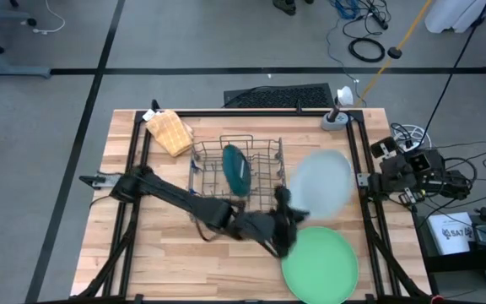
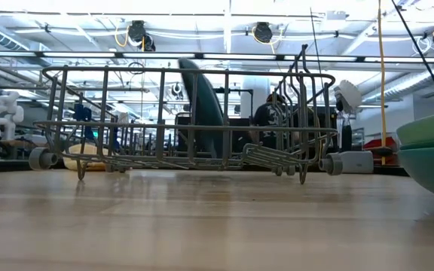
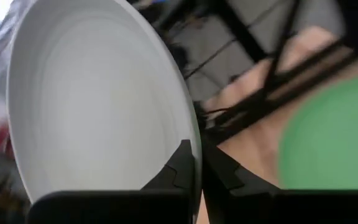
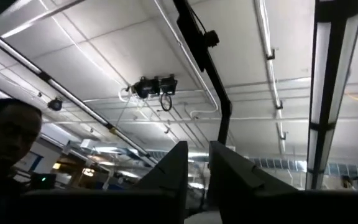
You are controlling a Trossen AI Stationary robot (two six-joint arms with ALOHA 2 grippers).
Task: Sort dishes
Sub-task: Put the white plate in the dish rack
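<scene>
My left gripper [image 1: 283, 205] is shut on a small pale grey-white plate [image 1: 323, 181], which it holds in the air just right of the wire rack [image 1: 236, 169]. A dark teal plate [image 1: 236, 167] stands on edge in the rack. A large light green plate [image 1: 319, 266] lies flat at the table's near right. In the low view the light green plate [image 2: 428, 134] rests on a darker green dish [image 2: 432, 172]. My right gripper [image 4: 197, 163] is folded back at the table's right edge, pointing up at the ceiling. Its fingers are a narrow gap apart with nothing between them. My left gripper pinches the pale plate's rim [image 3: 188, 134] between its two fingers, one finger on the inner face and one on the underside. The fingers come roughly level from the table's left. The plate is lifted clear of the table and tilted, and extends toward the table's right.
A tan waffle cloth [image 1: 170, 131] lies at the far left of the table. A black frame [image 1: 361, 160] runs round the table's edges. A person [image 4: 5, 149] shows in the right wrist view, beyond the table. Bare wood lies left of the light green plate.
</scene>
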